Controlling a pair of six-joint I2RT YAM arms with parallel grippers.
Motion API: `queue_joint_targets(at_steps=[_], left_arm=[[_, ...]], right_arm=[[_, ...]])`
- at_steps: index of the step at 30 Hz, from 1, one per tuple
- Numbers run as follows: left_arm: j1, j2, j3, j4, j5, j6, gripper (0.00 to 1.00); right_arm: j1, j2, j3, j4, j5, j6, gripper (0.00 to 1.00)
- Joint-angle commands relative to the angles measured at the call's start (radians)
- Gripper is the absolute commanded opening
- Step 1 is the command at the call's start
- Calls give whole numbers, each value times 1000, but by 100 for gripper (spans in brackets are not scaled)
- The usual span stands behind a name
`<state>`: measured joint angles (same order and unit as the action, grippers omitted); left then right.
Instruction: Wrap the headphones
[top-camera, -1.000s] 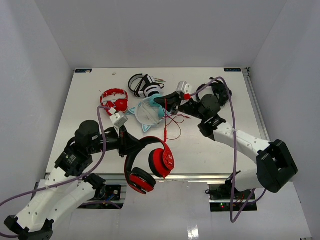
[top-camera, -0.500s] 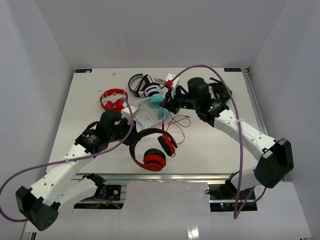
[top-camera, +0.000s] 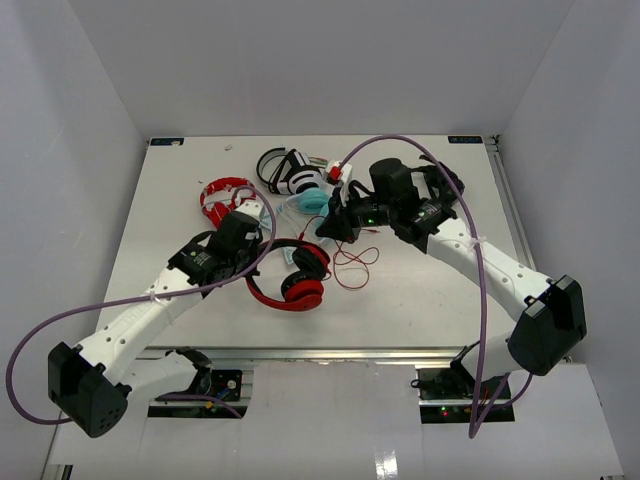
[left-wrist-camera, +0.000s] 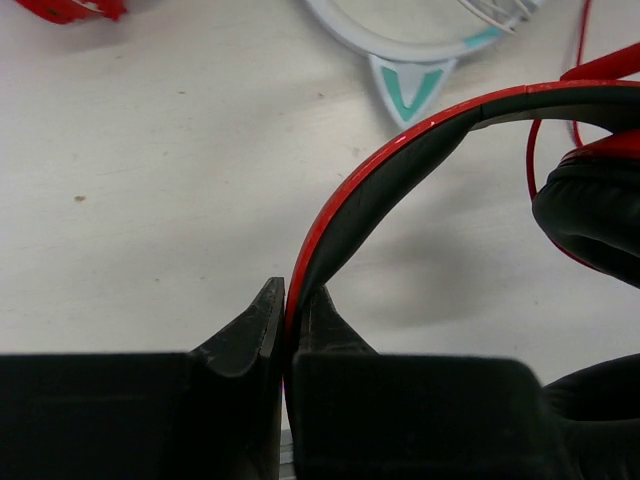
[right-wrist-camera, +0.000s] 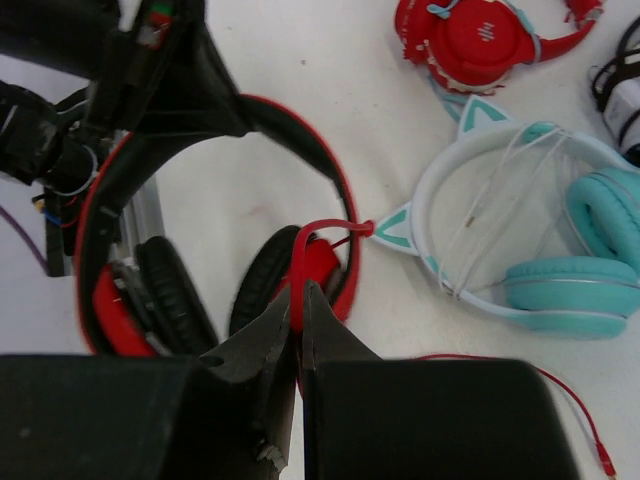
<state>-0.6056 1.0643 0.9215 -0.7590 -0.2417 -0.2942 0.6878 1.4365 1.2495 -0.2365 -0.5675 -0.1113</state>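
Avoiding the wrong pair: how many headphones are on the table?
5: red-and-black headphones in the left claw, small red pair beyond it, teal cat-ear pair mid-table, black-and-white headset at the back, black pair at the back right. Others may be hidden.

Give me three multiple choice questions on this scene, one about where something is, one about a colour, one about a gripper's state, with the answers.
1. Where is the left gripper clamped?
A) on the headband of the headphones
B) on the cable
C) on the cat-ear headset

2. What colour are the cat-ear headset's ear pads?
A) yellow
B) teal
C) purple

3. What state is the right gripper in?
A) open, holding nothing
B) shut on the cat-ear headset
C) shut on the cable

Answers:
1 A: the left wrist view shows the jaws pinching the red-edged headband.
2 B: both pads show teal in the right wrist view.
3 C: the right wrist view shows the thin red cable caught between the closed jaws.
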Motion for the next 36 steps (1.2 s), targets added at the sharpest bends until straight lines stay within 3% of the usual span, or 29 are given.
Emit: queue_joint_targets(at_steps=[1, 4, 10, 23, 30, 36], left_arm=[[-5, 21, 91, -37, -221, -134, 0], [-5, 10, 118, -60, -300, -199, 0], [-5, 2, 151, -87, -409, -278, 0], [-5, -65, 134, -15, -402, -482, 0], [-5, -127, 115, 52, -313, -470, 0], [-5, -125, 102, 55, -345, -458, 0]], right_arm=[[45, 13, 46, 43, -148, 54, 8], [64, 25, 45, 94, -257, 99, 8], [107, 47, 32, 234, -335, 207, 8], [232, 127, 4, 427, -295, 327, 8], [237, 191, 47, 454, -261, 361, 8], [257, 247, 101, 452, -271, 361, 8]])
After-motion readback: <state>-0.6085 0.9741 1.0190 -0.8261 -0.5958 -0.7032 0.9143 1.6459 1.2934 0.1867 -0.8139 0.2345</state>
